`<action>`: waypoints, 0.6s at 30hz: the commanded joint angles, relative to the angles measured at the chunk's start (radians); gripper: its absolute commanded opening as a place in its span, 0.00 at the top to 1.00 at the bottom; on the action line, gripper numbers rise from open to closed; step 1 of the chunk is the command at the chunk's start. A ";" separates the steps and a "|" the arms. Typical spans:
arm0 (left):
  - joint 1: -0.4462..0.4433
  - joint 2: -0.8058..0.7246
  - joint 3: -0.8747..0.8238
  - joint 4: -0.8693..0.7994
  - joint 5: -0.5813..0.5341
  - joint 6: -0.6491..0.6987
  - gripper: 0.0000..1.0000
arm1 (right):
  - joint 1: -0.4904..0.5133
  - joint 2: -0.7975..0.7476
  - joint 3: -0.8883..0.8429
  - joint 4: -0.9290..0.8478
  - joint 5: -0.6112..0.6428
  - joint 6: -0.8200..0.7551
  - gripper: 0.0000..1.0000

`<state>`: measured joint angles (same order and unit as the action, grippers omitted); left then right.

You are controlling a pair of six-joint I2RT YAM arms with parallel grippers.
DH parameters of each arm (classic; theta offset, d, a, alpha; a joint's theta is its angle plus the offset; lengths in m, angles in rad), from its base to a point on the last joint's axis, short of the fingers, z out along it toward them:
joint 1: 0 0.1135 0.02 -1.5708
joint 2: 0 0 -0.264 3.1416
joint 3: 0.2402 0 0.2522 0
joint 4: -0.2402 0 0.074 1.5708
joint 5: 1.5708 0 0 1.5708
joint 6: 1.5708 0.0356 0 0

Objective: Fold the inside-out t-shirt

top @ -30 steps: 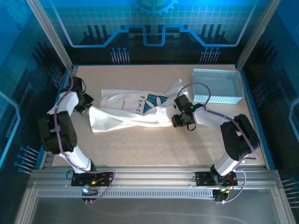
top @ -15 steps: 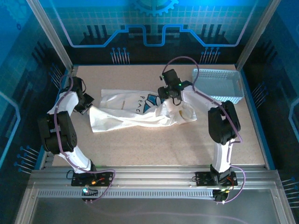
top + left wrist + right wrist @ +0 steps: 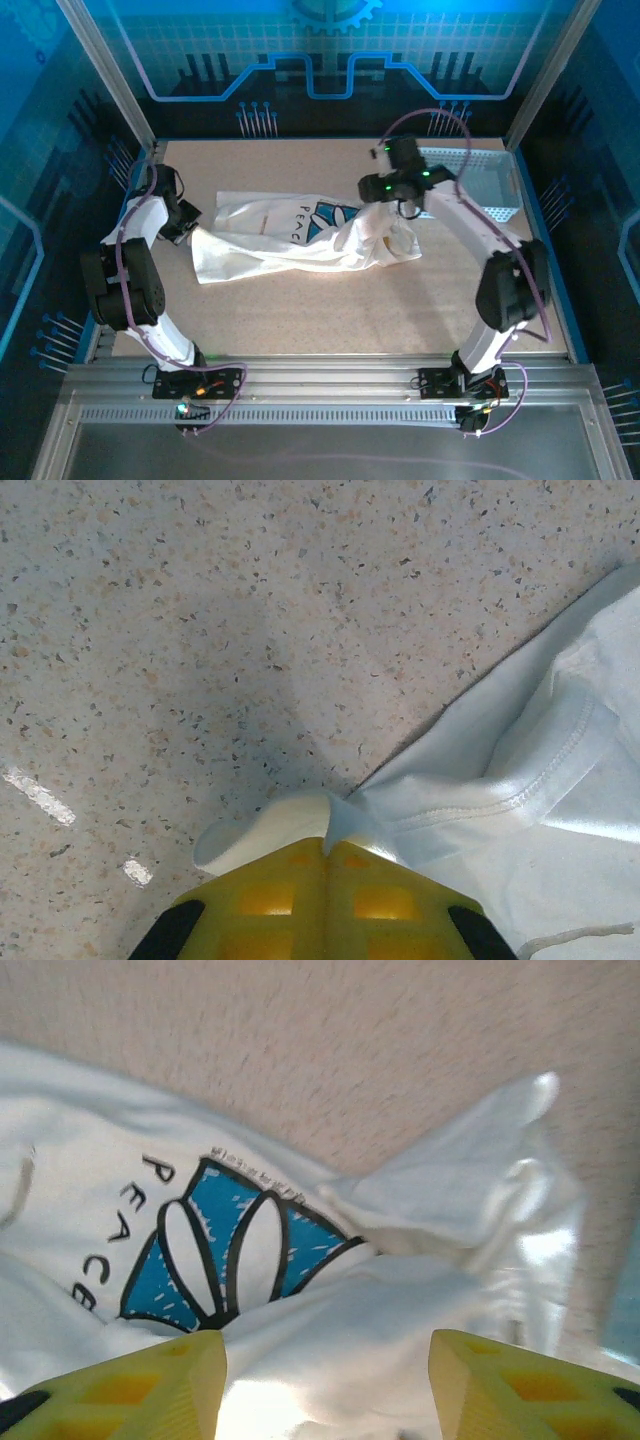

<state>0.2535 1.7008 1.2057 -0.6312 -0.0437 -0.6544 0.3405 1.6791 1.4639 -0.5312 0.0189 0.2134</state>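
Observation:
The inside-out t-shirt (image 3: 285,245) lies white and crumpled across the middle of the table, its blue-and-dark logo (image 3: 335,215) facing up. My left gripper (image 3: 188,226) is at the shirt's left end; in the left wrist view its yellow fingers (image 3: 326,850) are shut on a pinched fold of the white cloth (image 3: 520,800). My right gripper (image 3: 374,190) hovers over the shirt's bunched right end. In the right wrist view it (image 3: 325,1370) stands open, its fingers wide apart above the cloth (image 3: 340,1310) and the logo (image 3: 220,1250).
A light blue perforated basket (image 3: 487,172) stands at the back right, just behind the right arm. Bare speckled tabletop (image 3: 330,310) lies in front of the shirt. Metal frame posts rise at the table's back corners.
My right gripper rose from the shirt's front right part to its back right, near the basket, and opened wider. The shirt's right end now lies bunched. The left gripper has not moved.

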 commanded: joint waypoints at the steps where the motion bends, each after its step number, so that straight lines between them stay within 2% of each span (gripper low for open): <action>1: 0.012 -0.027 0.009 -0.015 0.029 0.008 1.00 | -0.091 -0.019 -0.072 0.027 -0.129 -0.040 0.45; 9: 0.012 -0.029 0.012 -0.022 0.033 0.008 1.00 | -0.128 0.053 -0.168 0.115 -0.118 -0.235 0.51; 18: 0.013 -0.029 0.011 -0.021 0.038 0.005 1.00 | -0.181 0.128 -0.151 0.168 -0.208 -0.280 0.54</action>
<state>0.2535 1.7008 1.2060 -0.6315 -0.0288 -0.6548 0.1650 1.7691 1.2850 -0.4023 -0.1379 -0.0212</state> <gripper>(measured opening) 0.059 0.463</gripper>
